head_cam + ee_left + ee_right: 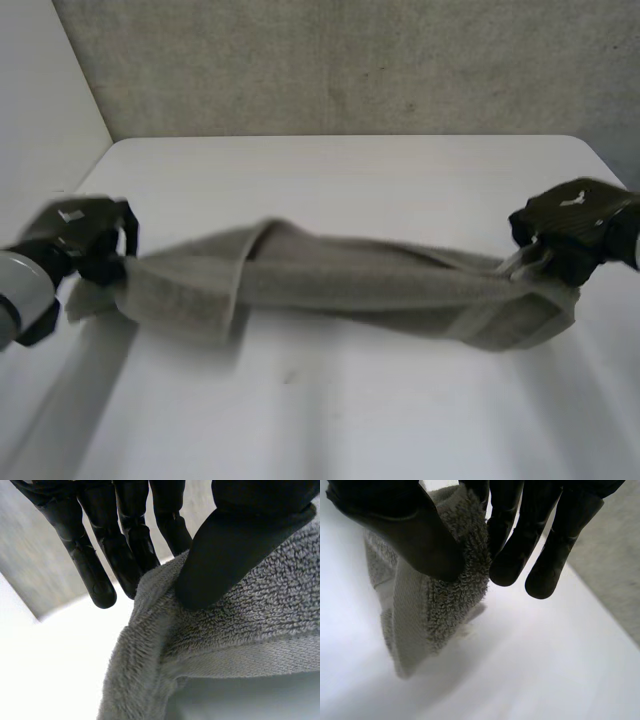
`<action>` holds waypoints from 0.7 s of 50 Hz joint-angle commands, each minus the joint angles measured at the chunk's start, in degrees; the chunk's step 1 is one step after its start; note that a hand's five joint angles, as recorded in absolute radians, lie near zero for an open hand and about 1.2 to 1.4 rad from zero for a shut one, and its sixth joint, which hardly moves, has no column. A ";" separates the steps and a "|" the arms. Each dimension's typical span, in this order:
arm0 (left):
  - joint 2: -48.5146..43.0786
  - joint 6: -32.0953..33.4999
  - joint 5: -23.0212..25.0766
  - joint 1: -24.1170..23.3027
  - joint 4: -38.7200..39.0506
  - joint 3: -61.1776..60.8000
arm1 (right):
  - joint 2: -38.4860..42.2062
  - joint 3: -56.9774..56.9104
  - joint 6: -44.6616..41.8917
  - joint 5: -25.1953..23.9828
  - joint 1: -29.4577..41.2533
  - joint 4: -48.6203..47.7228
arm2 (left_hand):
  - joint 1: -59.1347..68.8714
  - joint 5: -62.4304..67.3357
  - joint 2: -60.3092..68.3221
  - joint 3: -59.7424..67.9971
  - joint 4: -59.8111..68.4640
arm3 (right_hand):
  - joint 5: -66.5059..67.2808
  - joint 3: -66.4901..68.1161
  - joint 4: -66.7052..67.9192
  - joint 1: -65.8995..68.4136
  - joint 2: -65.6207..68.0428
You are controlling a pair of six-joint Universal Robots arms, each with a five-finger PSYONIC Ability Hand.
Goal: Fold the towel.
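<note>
A grey terry towel [330, 275] hangs stretched in a long, twisted band between my two hands, just above the white table [340, 170]. My left hand [85, 235] pinches the towel's left end. In the left wrist view its thumb [235, 545] presses the towel [250, 615] against the fingers [100, 575]. My right hand [575, 225] pinches the right end. In the right wrist view its thumb [415, 535] squeezes the towel [435, 595] against the fingers [515, 555], and the rest of that end droops below the hand.
A grey textured wall [350, 60] runs behind the table's far edge. White table surface lies in front of and behind the towel.
</note>
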 commanded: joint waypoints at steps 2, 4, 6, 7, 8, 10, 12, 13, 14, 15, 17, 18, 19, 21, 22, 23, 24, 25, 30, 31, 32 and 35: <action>-17.46 -0.29 -0.03 -5.50 -0.01 8.53 | 13.01 -6.42 1.05 0.79 3.89 -2.54 | 12.16 11.98 10.31 10.37 10.22 | 3.39 3.51 3.47 3.91 4.26; -19.31 -0.38 -0.03 -6.20 -0.01 10.99 | 15.38 -9.31 1.14 1.05 5.56 -3.50 | 12.16 11.98 10.31 10.37 10.22 | 3.39 3.51 3.47 3.91 4.26; -20.80 -0.47 -0.12 -6.56 0.08 13.53 | 17.32 -12.39 1.49 1.75 7.06 -4.55 | 12.16 11.98 10.31 10.37 10.22 | 3.39 3.51 3.47 3.91 4.26; -21.86 -0.47 -0.21 -6.91 0.17 16.43 | 19.08 -15.81 2.19 2.71 8.12 -5.61 | 12.16 11.98 10.31 10.37 10.22 | 3.39 3.51 3.47 3.91 4.26; -22.74 -0.55 -0.30 -7.44 0.17 19.77 | 20.66 -19.85 3.16 3.85 9.00 -6.66 | 12.16 11.98 10.31 10.37 10.22 | 3.39 3.51 3.47 3.91 4.26; -23.19 -0.99 -0.30 -8.14 0.17 23.45 | 22.25 -24.59 4.30 4.91 9.96 -8.07 | 12.16 11.98 10.31 10.37 10.22 | 3.39 3.51 3.47 3.91 4.26; -23.28 -2.13 -0.38 -8.84 0.34 27.58 | 23.48 -29.68 5.61 5.70 10.84 -10.08 | 12.16 11.98 10.31 10.37 10.22 | 3.39 3.51 3.47 3.91 4.26; -23.28 -3.70 -0.47 -9.02 0.52 31.80 | 24.10 -34.86 7.19 6.32 11.63 -12.80 | 12.16 11.98 10.31 10.37 10.22 | 3.39 3.51 3.47 3.91 4.26; -23.28 -3.72 -0.47 -9.02 0.52 31.84 | 24.11 -34.92 7.21 6.33 11.64 -12.83 | 12.16 11.98 10.31 10.37 10.22 | 3.39 3.51 3.47 3.91 4.26; -23.11 -5.98 -1.08 -9.02 0.95 36.19 | 24.19 -39.44 9.47 6.67 11.90 -16.31 | 12.16 11.98 10.31 10.37 10.22 | 3.39 3.51 3.47 3.91 4.26; -22.84 -8.55 -2.76 -9.02 1.57 40.81 | 24.02 -43.18 12.31 6.94 11.91 -20.74 | 12.16 11.98 10.31 10.37 10.22 | 3.39 3.51 3.47 3.91 4.26; -22.75 -11.25 -4.93 -9.02 2.36 45.07 | 23.67 -45.88 15.61 7.03 11.91 -25.26 | 12.16 11.98 10.31 10.37 10.22 | 3.39 3.51 3.47 3.91 4.26; -22.67 -14.06 -7.48 -8.85 3.41 48.68 | 22.97 -47.03 18.95 7.12 11.30 -29.66 | 12.16 11.98 10.31 10.37 10.22 | 3.39 3.51 3.47 3.91 4.26; -22.58 -16.44 -9.59 -8.67 4.38 51.67 | 21.66 -47.05 21.86 7.03 11.29 -33.62 | 12.16 11.98 10.31 10.37 10.22 | 3.39 3.51 3.47 3.91 4.26; -22.58 -16.46 -9.61 -8.67 4.39 51.70 | 21.65 -47.05 21.89 7.03 11.29 -33.66 | 12.16 11.98 10.31 10.37 10.22 | 3.39 3.51 3.47 3.91 4.26; -22.58 -18.03 -11.09 -8.41 4.91 53.88 | 20.51 -47.05 24.06 6.94 11.12 -36.70 | 12.16 11.98 10.31 10.37 10.22 | 3.39 3.51 3.47 3.91 4.26; -22.75 -19.35 -11.89 -8.32 5.09 55.29 | 19.81 -46.78 25.65 6.85 11.12 -37.86 | 12.16 11.98 10.31 10.37 10.22 | 3.39 3.51 3.47 3.91 4.26; -22.75 -19.36 -11.90 -8.32 5.09 55.31 | 19.80 -46.78 25.67 6.85 11.12 -37.88 | 12.16 11.98 10.31 10.37 10.22 | 3.39 3.51 3.47 3.91 4.26; -23.37 -20.33 -11.81 -8.23 4.65 54.08 | 19.27 -43.09 25.93 5.97 11.03 -34.01 | 12.16 11.98 10.31 10.37 10.22 | 3.39 3.51 3.47 3.91 4.26; -23.46 -20.42 -11.81 -8.23 4.65 52.08 | 19.27 -41.35 25.67 5.28 11.11 -31.83 | 12.16 11.98 10.31 10.37 10.22 | 3.39 3.51 3.47 3.91 4.26; -23.54 -20.16 -11.72 -8.14 5.08 49.36 | 19.36 -39.33 24.80 3.97 11.12 -29.72 | 12.16 11.98 10.31 10.37 10.22 | 3.39 3.51 3.47 3.91 4.26; -23.63 -19.98 -11.63 -7.97 5.53 43.65 | 19.54 -34.33 21.55 0.80 11.12 -26.64 | 12.16 11.98 10.31 10.37 10.22 | 3.39 3.51 3.47 3.91 4.26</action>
